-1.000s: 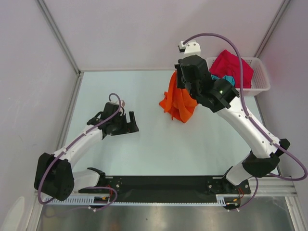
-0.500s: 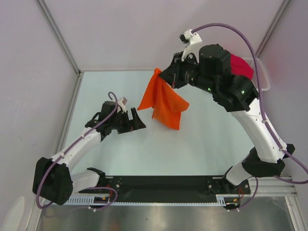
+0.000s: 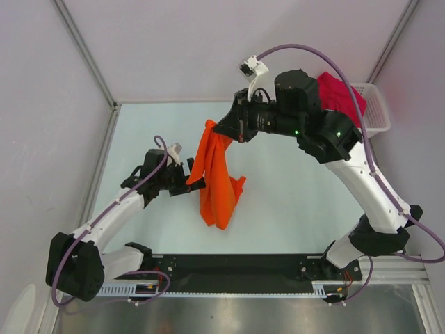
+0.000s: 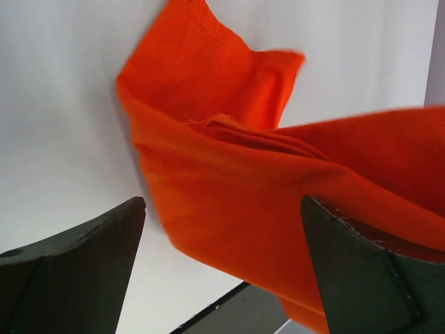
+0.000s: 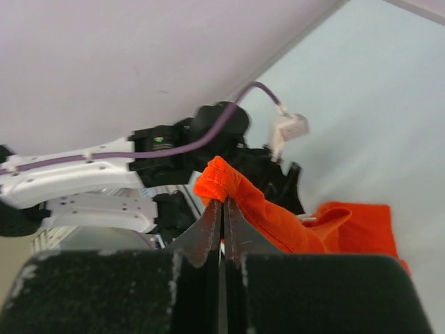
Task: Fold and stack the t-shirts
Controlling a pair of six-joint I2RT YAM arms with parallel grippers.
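Swung leftward over the pale table [image 3: 299,202], right claw [image 5: 223,209] pinches the orange t-shirt [image 3: 217,184]; left claw [image 4: 222,205] gapes wide

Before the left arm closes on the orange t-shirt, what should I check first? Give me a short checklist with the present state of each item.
1. Grip of right end effector on orange t-shirt: ok, shut on it.
2. Opening of left end effector: ok, open.
3. Shirt cloth between the left jaws: not yet.
4. Shirt's lower end clear of the table: cannot tell.
5. Part of the shirt facing the left jaws, hem or sleeve: cannot tell.
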